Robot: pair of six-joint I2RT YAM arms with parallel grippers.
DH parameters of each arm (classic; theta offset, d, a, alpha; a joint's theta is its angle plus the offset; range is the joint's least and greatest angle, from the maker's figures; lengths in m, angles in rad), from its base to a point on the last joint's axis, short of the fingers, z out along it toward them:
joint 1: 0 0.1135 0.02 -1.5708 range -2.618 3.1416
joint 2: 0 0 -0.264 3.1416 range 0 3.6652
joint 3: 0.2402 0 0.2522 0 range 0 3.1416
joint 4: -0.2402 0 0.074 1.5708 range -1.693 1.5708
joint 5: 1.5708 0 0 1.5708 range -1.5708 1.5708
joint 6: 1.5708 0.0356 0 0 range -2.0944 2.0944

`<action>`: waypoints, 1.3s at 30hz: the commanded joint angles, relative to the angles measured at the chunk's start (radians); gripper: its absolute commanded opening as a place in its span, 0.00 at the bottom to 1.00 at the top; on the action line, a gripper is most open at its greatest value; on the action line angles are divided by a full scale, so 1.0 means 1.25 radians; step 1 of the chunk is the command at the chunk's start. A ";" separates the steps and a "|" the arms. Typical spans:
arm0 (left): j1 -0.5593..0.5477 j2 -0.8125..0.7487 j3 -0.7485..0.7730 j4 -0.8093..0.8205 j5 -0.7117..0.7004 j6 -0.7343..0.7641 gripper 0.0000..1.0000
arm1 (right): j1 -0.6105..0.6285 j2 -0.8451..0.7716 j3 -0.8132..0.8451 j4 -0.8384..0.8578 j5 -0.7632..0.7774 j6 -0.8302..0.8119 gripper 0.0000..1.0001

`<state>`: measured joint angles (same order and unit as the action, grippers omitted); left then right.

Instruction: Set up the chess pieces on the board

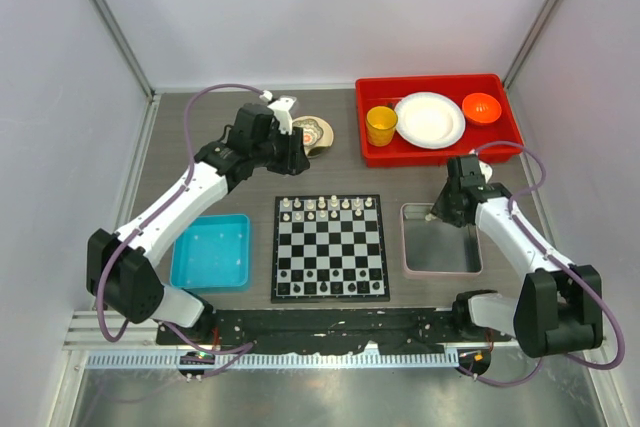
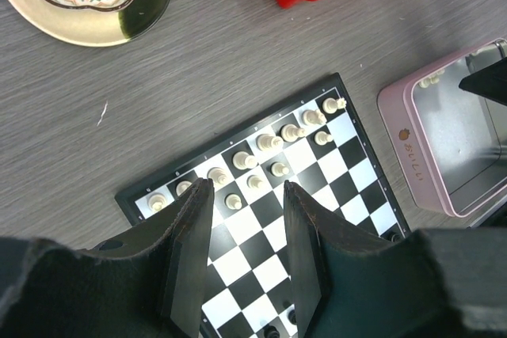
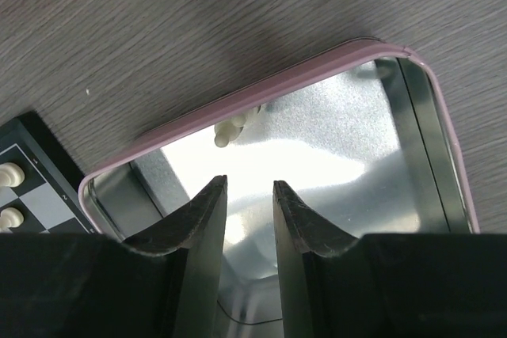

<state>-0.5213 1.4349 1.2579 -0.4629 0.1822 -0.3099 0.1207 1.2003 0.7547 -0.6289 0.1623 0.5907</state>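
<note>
The board (image 1: 330, 265) lies in the middle of the table, between the arms. Several cream chess pieces (image 1: 330, 207) stand on its two far rows, and dark pieces (image 1: 330, 290) line the near edge. My left gripper (image 1: 293, 157) hovers above the table just beyond the board's far left corner. In the left wrist view it (image 2: 245, 191) is open and empty, looking down on the cream pieces (image 2: 269, 144). My right gripper (image 3: 249, 187) hangs over the pink-rimmed tin (image 3: 261, 93), slightly open with nothing between its fingers. A few cream pieces (image 3: 236, 127) lie against the tin's far wall ahead of it.
The tin (image 1: 440, 242) sits right of the board and a blue bin (image 1: 210, 252) sits left of it. A red tray (image 1: 437, 144) at the back right holds a yellow cup, a white plate and an orange bowl. A patterned dish (image 1: 315, 133) lies behind the left gripper.
</note>
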 commanded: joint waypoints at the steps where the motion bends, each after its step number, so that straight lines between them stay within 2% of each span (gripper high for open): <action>1: 0.006 -0.021 0.004 0.025 -0.008 0.010 0.44 | -0.009 0.007 -0.012 0.064 -0.044 -0.014 0.35; 31: 0.006 -0.048 0.005 -0.003 0.000 0.004 0.44 | -0.014 0.096 -0.055 0.190 -0.026 0.005 0.30; 39: 0.006 -0.070 -0.038 0.007 -0.027 0.015 0.45 | -0.014 0.098 -0.064 0.201 -0.032 0.002 0.20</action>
<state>-0.5213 1.3750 1.2312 -0.4747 0.1654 -0.3065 0.1070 1.3266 0.6750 -0.4126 0.1123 0.5892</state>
